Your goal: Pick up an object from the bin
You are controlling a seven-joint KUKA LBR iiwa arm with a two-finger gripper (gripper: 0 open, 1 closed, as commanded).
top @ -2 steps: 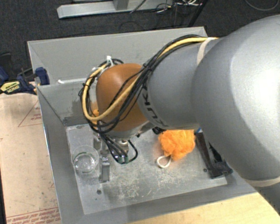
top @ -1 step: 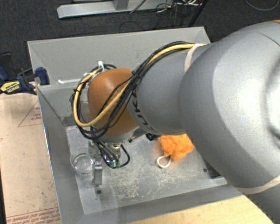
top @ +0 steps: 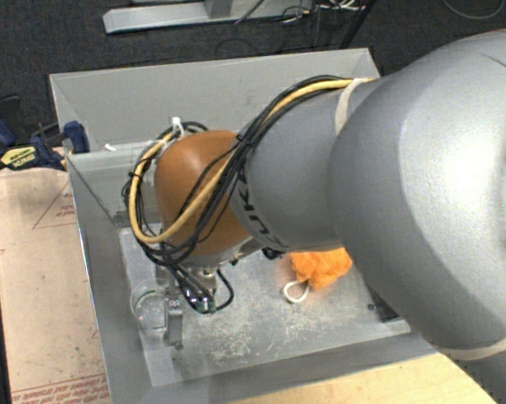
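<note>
Grey metal bin (top: 253,340) has a clear, glassy, rounded thing (top: 147,309) on its left side, just beside the claw (top: 173,325); if the claw is clenched or released, I cannot tell.

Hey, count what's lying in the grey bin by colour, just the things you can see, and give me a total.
Orange fuzzy cloth lump with white loop: 1
Clear rounded cup-like thing: 1
Black thing, partly hidden by the arm: 1
Total: 3 in view; the arm covers part of the bin.

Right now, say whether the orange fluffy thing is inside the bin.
Inside: the orange fluffy thing lies on the bin floor, beside the arm.
</note>
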